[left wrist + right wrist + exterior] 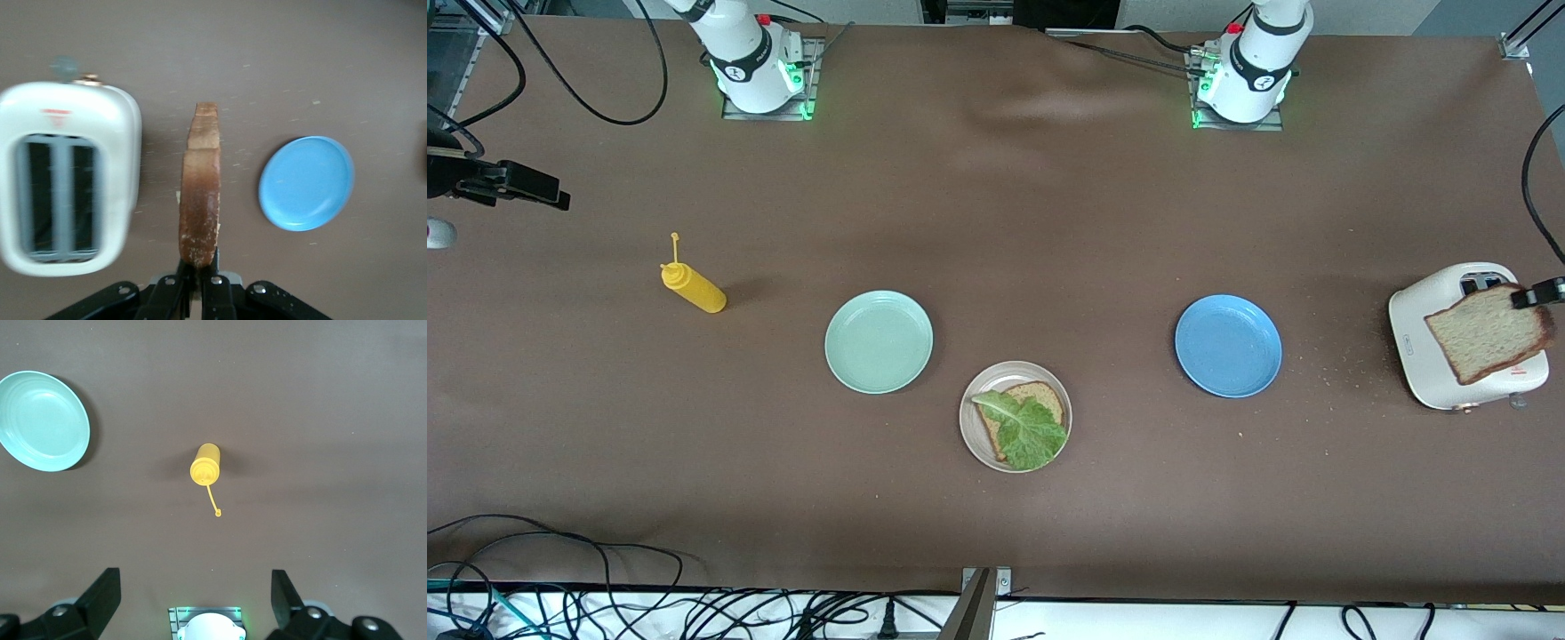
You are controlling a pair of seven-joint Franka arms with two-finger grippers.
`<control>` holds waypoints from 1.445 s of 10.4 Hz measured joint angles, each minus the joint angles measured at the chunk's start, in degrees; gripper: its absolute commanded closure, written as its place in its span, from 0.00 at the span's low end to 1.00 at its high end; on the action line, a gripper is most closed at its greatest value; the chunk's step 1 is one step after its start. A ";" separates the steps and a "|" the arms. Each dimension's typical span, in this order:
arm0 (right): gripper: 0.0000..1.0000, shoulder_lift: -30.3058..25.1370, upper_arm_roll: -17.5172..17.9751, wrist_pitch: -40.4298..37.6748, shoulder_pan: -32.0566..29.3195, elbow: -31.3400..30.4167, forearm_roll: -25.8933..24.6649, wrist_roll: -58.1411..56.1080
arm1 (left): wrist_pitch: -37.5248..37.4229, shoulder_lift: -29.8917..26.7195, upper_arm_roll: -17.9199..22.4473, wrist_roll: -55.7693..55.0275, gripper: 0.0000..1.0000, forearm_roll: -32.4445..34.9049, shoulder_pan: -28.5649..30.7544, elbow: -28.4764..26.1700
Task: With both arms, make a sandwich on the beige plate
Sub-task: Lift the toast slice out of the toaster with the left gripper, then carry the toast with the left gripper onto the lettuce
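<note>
- Over the white two-slot toaster (1449, 342) at the left arm's end of the brown surface (1049, 222), left gripper (1538, 294) clamped on a corner of a square slice of brown wholegrain bread (1488, 333); slice hangs in the air, face toward the front camera.
- Left wrist view: same slice edge-on (200, 187), pinched between the black fingers (170, 290); toaster (67, 180) to one side, round blue plate (307, 183) to the other.
- Round pale pinkish-beige plate (972, 427) sits low centre in the front view, nearest that camera of the three plates.
- On it: one bread slice (1040, 396) with a crinkly green lettuce leaf (1027, 429) on top, uncovered.
- Round mint-green plate (879, 341) at about 10 o'clock from the beige plate, blue plate at about 2 o'clock.
- Yellow squeeze bottle (694, 288) stands upright, at 9 o'clock from the mint plate.
- Right gripper (193, 597) wide open, holding nothing, up over the bottle (205, 465); right arm waits.
</note>
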 measured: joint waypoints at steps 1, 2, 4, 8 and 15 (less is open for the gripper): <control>0.00 0.02 0.01 -0.01 0.03 0.00 0.00 -0.01 | -0.20 0.46 -0.14 -2.48 1.00 -3.71 -2.41 0.02; 0.00 0.04 0.03 -0.03 0.05 -0.02 0.00 -0.03 | -0.29 1.64 -0.21 -4.79 1.00 -8.31 -5.55 0.00; 0.00 0.07 0.06 -0.05 0.09 -0.02 0.00 -0.03 | -0.18 5.59 -0.25 -6.14 1.00 -18.74 -9.85 0.04; 0.00 0.08 0.40 -0.07 0.22 -0.03 0.00 -0.04 | 0.00 13.00 -0.24 -3.37 1.00 -40.25 -11.52 0.23; 0.00 0.10 0.40 -0.08 0.33 -0.04 0.00 -0.04 | 12.12 21.87 -0.30 5.28 1.00 -64.43 -23.86 0.33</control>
